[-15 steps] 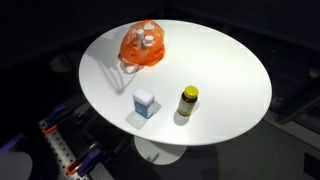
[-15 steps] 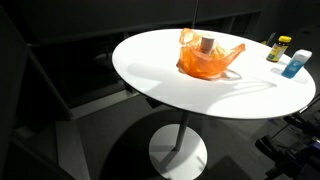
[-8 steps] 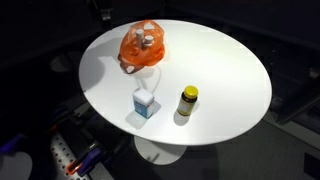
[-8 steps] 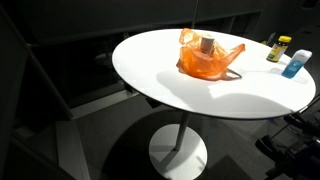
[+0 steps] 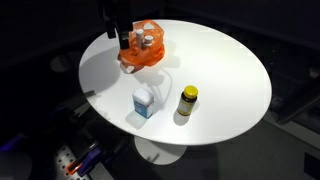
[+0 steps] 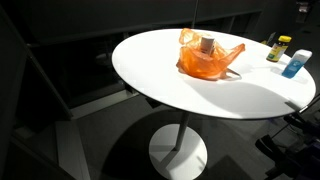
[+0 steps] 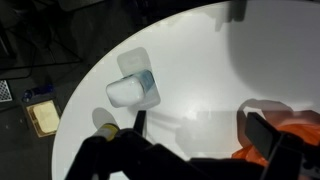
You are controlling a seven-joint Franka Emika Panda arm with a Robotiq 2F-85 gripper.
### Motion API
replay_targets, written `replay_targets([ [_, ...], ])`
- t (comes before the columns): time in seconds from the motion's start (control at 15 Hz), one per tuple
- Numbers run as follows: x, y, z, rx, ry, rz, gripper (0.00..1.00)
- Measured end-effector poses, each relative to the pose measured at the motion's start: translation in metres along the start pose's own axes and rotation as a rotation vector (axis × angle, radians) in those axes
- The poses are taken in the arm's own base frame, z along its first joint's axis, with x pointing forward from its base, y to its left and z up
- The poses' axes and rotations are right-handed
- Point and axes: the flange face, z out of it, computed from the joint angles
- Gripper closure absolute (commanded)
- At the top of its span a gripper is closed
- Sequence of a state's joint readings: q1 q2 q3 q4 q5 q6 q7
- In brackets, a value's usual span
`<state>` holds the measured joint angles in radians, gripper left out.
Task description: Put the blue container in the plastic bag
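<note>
The blue container (image 5: 145, 102) with a white cap stands on the round white table (image 5: 230, 70), near its front edge. It also shows in the other exterior view (image 6: 296, 63) and in the wrist view (image 7: 133, 90). The orange plastic bag (image 5: 143, 47) sits at the back of the table with small items inside, and is also seen from the side (image 6: 205, 57) and at the wrist view's right edge (image 7: 300, 128). My gripper (image 5: 122, 38) hangs above the table just beside the bag. Its fingers (image 7: 198, 128) are open and empty, over bare table between bag and container.
A dark bottle with a yellow cap (image 5: 188, 103) stands next to the blue container, also visible in the other exterior view (image 6: 283, 48). The table stands on one central pedestal (image 6: 180, 150). The surroundings are dark, with equipment on the floor (image 5: 70, 160).
My arm has come into an exterior view from the top and moved down beside the orange bag. The objects on the table have not moved.
</note>
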<state>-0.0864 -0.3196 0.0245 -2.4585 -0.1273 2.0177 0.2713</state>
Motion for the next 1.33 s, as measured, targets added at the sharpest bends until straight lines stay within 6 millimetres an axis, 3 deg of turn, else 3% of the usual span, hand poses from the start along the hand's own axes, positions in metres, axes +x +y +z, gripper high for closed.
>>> replay_targets([
  [0.33, 0.0, -0.001, 0.001, -0.001, -0.001, -0.002, 0.0],
  [0.6, 0.005, 0.007, 0.012, 0.012, 0.001, 0.016, 0.0],
  [1.33, 0.025, 0.041, 0.084, -0.017, -0.015, -0.006, 0.0],
])
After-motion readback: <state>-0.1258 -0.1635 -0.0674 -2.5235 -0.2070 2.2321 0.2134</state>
